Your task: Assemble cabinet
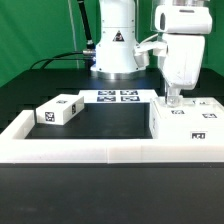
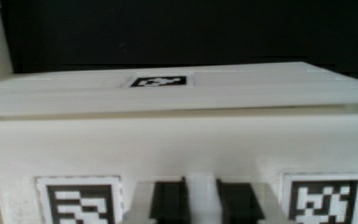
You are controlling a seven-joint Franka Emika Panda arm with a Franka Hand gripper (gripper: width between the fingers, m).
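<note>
The white cabinet body [image 1: 192,120] stands at the exterior view's right, against the rim on the table, with black-and-white tags on its top and front. My gripper [image 1: 174,99] reaches straight down onto its top. In the wrist view the body [image 2: 176,110] fills the lower part of the picture, with one tag on its upper face and a tag on either side of my gripper [image 2: 202,202]. The two dark fingers [image 2: 163,203] stand close together with a thin white upright wall of the body between them. A separate white tagged block [image 1: 58,112] lies at the exterior view's left.
The marker board [image 1: 115,96] lies flat in front of the robot base [image 1: 113,45]. A low white rim [image 1: 80,150] stands on the black table, which goes on beyond it. Green cloth hangs behind.
</note>
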